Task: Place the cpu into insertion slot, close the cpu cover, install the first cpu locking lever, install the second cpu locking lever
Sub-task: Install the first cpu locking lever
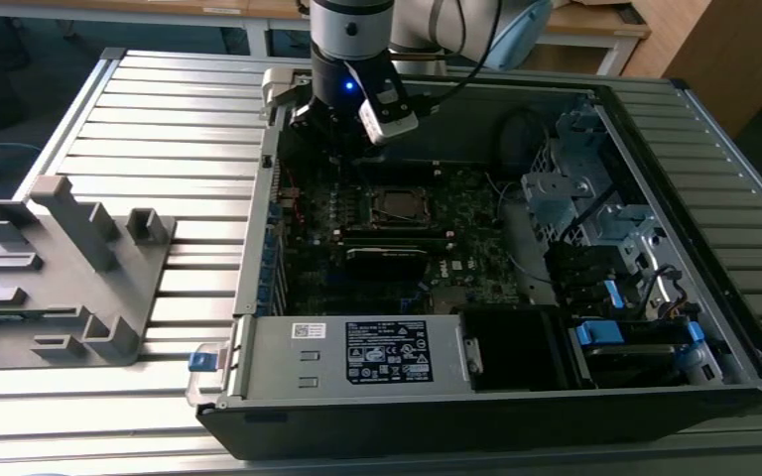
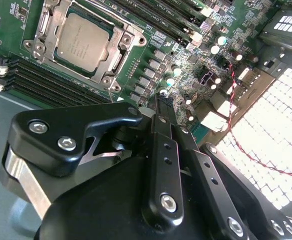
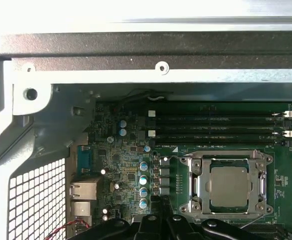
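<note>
Jaws clenched, tips pressed together, nothing pinched between them. The gripper [image 2: 161, 104] hangs low over the board [image 3: 115, 160], its tips right by a row of small capacitors [image 3: 143, 179]; whether they touch the board, I can't tell. Just beside the tips is the socket, and there's the cpu [image 2: 80, 42], grey top up, lying flat in it. The cover [image 3: 226, 161] is down around it, the chip showing through its window. Memory slots [image 3: 216, 120] run alongside the socket, farther from the jaws. Out on the jaws' other side is the case's perforated grille [image 2: 266, 130].
</note>
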{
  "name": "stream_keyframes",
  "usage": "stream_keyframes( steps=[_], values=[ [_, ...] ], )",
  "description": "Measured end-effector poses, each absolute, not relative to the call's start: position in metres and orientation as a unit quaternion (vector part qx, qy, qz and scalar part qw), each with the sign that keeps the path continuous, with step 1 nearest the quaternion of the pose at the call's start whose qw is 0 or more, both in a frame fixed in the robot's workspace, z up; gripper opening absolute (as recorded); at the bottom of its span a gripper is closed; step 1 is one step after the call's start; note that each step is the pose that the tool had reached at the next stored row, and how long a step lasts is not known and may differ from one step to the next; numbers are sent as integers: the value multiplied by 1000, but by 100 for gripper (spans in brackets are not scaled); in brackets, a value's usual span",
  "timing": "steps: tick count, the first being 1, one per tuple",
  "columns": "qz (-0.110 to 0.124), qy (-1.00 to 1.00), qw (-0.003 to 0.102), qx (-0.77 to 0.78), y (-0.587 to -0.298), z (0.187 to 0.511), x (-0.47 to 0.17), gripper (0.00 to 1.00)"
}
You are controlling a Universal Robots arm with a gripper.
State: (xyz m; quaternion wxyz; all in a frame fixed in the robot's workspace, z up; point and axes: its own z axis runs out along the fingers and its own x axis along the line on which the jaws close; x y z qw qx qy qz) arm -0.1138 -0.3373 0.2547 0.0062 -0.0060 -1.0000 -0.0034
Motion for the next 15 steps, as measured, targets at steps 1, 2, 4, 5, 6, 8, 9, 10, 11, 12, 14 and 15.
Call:
stream_keyframes(
  steps=[1, 2, 4, 5, 6, 8, 9, 10, 11, 12, 14, 15],
  values=[
    [-3, -1000, 6, -6, -337, 255, -114, 11],
    [-3, -1000, 6, -6, -337, 255, -114, 11],
    [-3, -1000, 6, -6, -337, 256, -114, 11],
    [-3, -1000, 6, -6, -337, 256, -114, 11],
    [-3, -1000, 6, -6, -337, 257, -114, 11],
    [-3, -1000, 6, -6, -337, 257, -114, 11],
    [-4, -1000, 6, -6, -337, 257, -114, 11],
    [-3, -1000, 6, -6, -337, 257, -114, 11],
    [-3, -1000, 6, -6, -337, 257, -114, 11],
    [-4, -1000, 6, -6, -337, 257, -114, 11],
    [-4, -1000, 6, -6, -337, 257, -114, 11],
    [-4, -1000, 6, -6, -337, 257, -114, 11]
  ],
)
